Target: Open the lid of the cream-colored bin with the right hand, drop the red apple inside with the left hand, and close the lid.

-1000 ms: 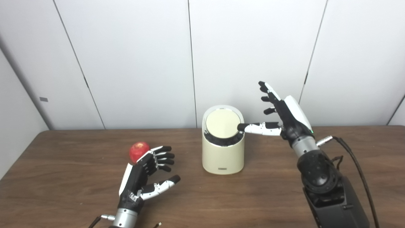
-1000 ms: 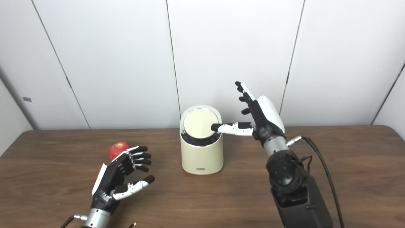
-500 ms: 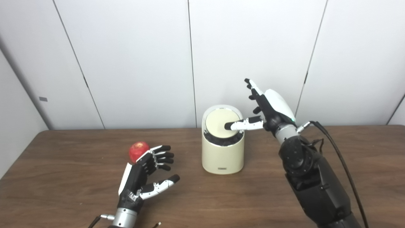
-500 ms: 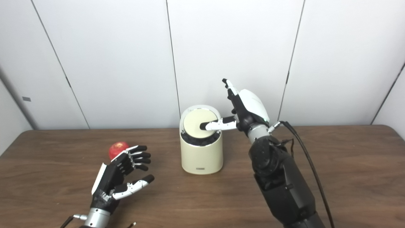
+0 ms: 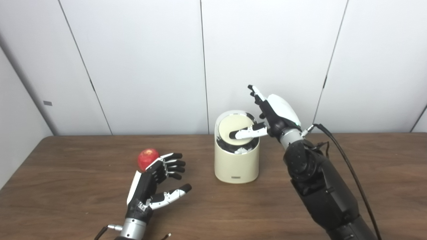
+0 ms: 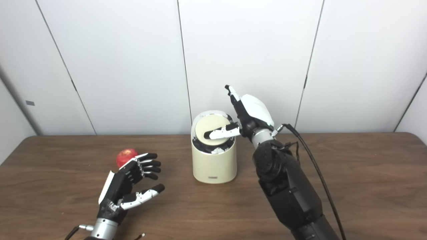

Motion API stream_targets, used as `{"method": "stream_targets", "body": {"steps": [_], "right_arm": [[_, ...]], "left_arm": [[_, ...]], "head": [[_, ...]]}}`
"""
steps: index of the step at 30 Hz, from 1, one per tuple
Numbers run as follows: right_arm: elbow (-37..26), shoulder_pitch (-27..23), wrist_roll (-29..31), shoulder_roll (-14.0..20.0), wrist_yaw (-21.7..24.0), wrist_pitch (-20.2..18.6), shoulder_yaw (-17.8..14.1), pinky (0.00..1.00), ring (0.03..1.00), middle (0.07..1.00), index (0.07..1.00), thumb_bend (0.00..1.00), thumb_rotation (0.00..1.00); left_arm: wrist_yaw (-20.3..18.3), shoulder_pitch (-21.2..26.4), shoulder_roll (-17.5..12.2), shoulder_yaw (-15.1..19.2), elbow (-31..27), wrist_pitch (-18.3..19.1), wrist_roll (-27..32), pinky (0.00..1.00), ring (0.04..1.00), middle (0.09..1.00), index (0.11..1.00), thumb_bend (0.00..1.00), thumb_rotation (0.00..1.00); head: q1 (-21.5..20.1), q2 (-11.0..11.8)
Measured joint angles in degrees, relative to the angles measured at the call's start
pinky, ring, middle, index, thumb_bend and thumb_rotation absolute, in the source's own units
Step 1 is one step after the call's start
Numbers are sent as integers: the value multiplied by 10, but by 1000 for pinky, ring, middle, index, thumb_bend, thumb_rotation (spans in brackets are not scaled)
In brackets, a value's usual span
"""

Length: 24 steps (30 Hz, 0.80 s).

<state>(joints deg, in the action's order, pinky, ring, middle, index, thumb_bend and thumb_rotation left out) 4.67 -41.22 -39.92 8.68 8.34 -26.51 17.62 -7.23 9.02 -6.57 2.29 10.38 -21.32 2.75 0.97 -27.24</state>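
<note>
Left eye view: brown wood table (image 5: 66, 206), white panel wall (image 5: 140, 66); both robot hands spread, holding nothing.

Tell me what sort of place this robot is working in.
Probably a lab or test room, not a home. A plain brown wooden table stands against bare white wall panels, holding only a cream-colored bin and a red apple, with a loose cable on the robot's arm.

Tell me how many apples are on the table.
1. The red apple lies on the table's left part, just behind the open left hand. The bin's inside is not visible, so something there may be hidden.
</note>
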Motion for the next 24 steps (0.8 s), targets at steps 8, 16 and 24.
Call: {"method": "stream_targets", "body": {"steps": [8,16,24], "right_arm": [[15,0,-20,1,0,0,16,620,839,929,988,903,341],[19,-5,-22,2,-2,2,16,655,861,931,974,883,285],[20,-5,-22,8,-5,16,16,617,829,905,954,864,254]], "left_arm": [[-1,0,0,-1,0,0,2,564,645,683,752,672,0],[-1,-1,0,-2,-1,0,1,553,636,677,750,665,0],[-2,-1,0,-3,-2,0,4,550,639,678,751,662,0]], "head": [[0,-1],[0,-7],[1,-13]]}}
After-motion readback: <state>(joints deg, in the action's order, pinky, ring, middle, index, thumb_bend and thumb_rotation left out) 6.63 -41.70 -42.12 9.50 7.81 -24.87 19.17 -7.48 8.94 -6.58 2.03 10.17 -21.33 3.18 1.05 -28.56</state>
